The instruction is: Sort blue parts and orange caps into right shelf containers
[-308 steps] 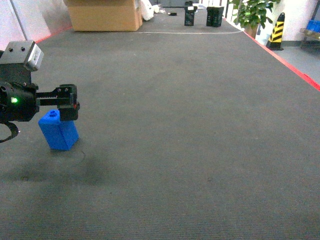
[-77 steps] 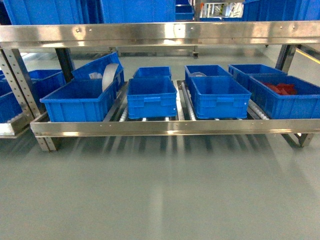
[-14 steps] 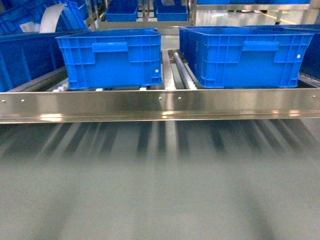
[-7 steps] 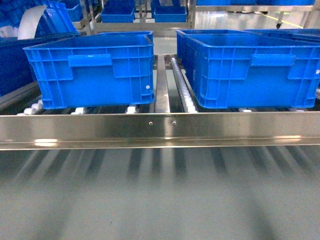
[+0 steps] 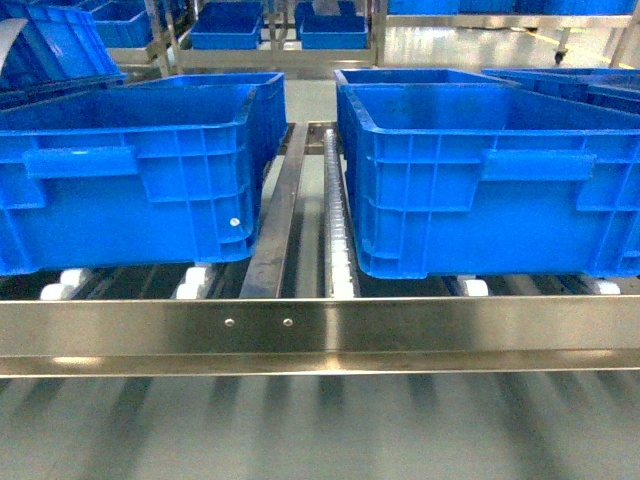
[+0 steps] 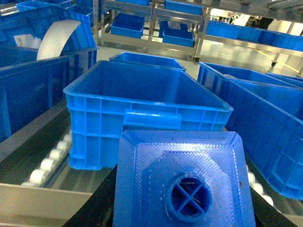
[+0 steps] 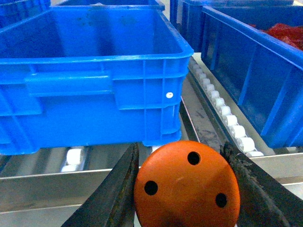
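Dark fingers of the right gripper clamp the small orange ball with holes in it; those of the left gripper barely show at the frame's bottom, with the small bright-blue plastic block filling the 6 o'clock foreground, apparently held. The long stainless-steel roller shelf fills the head view, two large blue ribbed crates at 10 and 2 o'clock. Delivery seems in hand: each arm must next lift over a crate rim, then release.
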### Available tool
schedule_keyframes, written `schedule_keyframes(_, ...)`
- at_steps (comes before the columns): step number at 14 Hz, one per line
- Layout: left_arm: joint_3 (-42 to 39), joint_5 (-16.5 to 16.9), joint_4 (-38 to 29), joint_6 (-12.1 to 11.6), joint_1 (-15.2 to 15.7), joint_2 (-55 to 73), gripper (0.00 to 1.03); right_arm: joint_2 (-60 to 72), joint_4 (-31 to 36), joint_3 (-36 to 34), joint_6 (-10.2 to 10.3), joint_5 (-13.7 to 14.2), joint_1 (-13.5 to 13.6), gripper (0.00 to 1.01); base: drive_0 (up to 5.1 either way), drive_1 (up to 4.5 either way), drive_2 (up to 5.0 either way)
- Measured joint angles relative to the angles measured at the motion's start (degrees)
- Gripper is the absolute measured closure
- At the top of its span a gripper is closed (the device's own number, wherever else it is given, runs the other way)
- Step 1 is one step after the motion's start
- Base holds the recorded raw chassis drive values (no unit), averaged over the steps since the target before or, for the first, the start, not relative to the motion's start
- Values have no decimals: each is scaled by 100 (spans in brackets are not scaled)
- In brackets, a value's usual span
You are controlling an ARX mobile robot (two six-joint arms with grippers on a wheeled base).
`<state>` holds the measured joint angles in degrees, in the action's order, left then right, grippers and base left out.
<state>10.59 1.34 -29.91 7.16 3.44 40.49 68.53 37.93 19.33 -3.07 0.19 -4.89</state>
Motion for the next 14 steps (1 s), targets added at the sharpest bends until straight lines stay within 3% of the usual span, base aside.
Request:
schedule_keyframes(11,0,13,-2,0,-7,22,59,11,2,0,0,2,0,58,254,251,-497)
schedule_keyframes(14,0,13,-2,0,-7,22,59,11,2,0,0,2,0,58,0,0,0)
